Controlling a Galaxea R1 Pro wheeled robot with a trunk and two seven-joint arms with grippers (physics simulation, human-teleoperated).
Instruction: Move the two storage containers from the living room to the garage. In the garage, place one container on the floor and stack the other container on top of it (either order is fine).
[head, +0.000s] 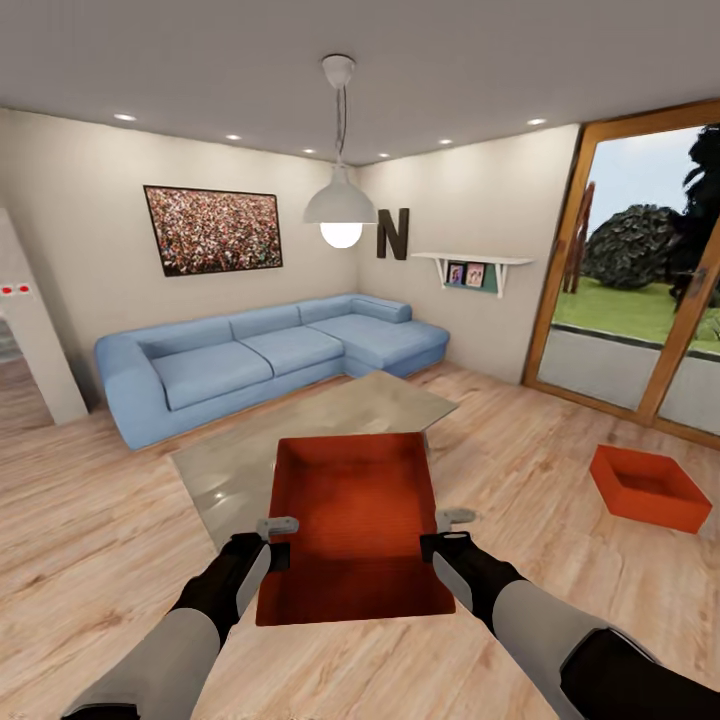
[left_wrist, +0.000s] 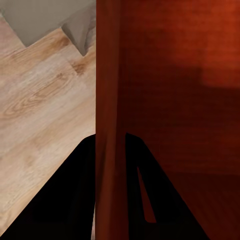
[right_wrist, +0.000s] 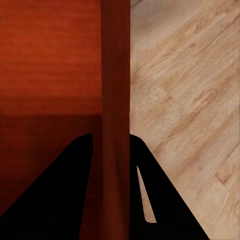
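I hold one red-orange storage container (head: 352, 520) up in front of me, over the light wood floor of the living room. My left gripper (head: 276, 540) is shut on its left wall (left_wrist: 107, 125), one black finger on each side of the wall. My right gripper (head: 440, 535) is shut on its right wall (right_wrist: 116, 100) in the same way. The second storage container (head: 648, 487) lies on the wood floor to my right, near the glass door.
A low glass-topped table (head: 300, 440) stands right ahead, partly under the held container. Behind it is a blue corner sofa (head: 260, 360). A wood-framed glass door (head: 640, 290) fills the right wall. A white wall edge (head: 35, 340) marks an opening at the left.
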